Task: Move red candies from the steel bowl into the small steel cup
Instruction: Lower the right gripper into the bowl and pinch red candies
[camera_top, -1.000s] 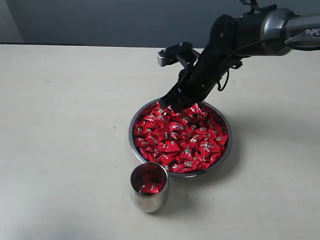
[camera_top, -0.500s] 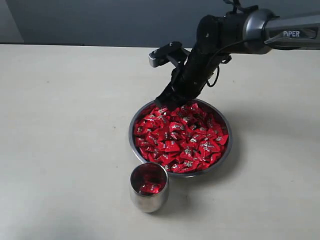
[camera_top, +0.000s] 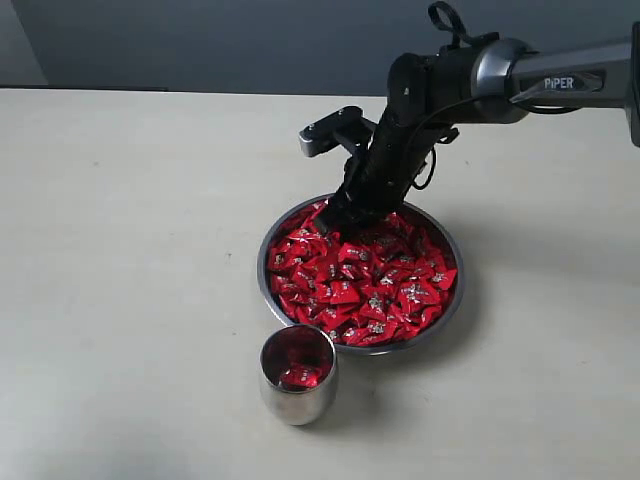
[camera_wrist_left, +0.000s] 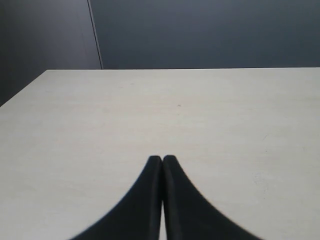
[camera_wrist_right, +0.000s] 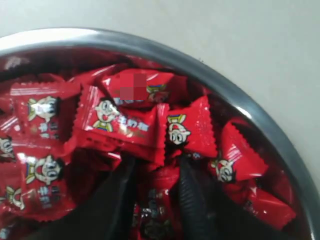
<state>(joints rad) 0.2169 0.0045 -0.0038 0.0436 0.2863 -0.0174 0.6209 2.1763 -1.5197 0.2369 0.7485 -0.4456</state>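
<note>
While the right claw (camera_top: 335, 218) reaches into the bowl (camera_top: 262, 285): jaws apart, tips sunk in the heap at the rim nearest the table's far edge, straddling one wrapper; no squeeze shows.
Left claw (camera_wrist_left: 162, 159): tips pressed together, empty, over bare table (camera_wrist_left: 200, 110).
Red candies (camera_top: 365, 280): heaped in the bowl, mid-table.
Cup (camera_top: 297, 398): upright, just beside the bowl's rim, on the side away from the far edge.
Progress: a few candies lie in the cup; nearly all remain in the bowl, so the task looks barely begun.
</note>
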